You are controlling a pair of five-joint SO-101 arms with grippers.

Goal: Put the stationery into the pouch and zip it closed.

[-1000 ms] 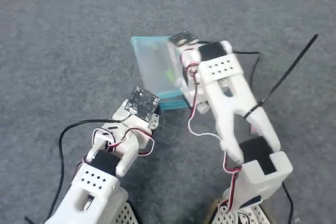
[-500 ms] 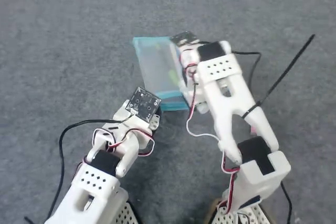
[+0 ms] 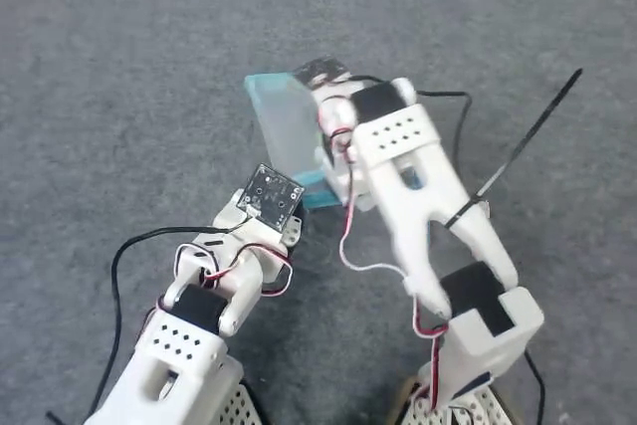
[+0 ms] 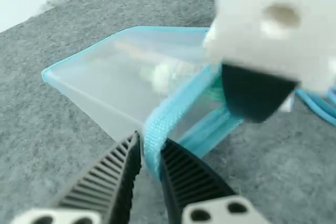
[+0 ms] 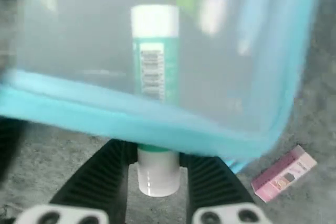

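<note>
1. The grey mat (image 3: 119, 97) covers the table under both arms.
2. The translucent pouch (image 3: 284, 121) with teal edging lies between the two grippers, just ahead of the left one and right against the right one; its open edge faces the right gripper; blurred green and white items show through its wall.
3. The left gripper (image 4: 150, 148) has its ribbed jaws pressed together on the pouch's teal band (image 4: 168, 114), which runs from the jaws up to the pouch body (image 4: 105, 77).
4. The right gripper (image 5: 157, 156) pinches a white and green tube (image 5: 157, 177) between its jaws; the tube's far end reaches past the teal edge into the pouch (image 5: 79, 40).
5. A small pink box (image 5: 283, 175) lies on the mat beside the right gripper, outside the pouch, near its corner.
</note>
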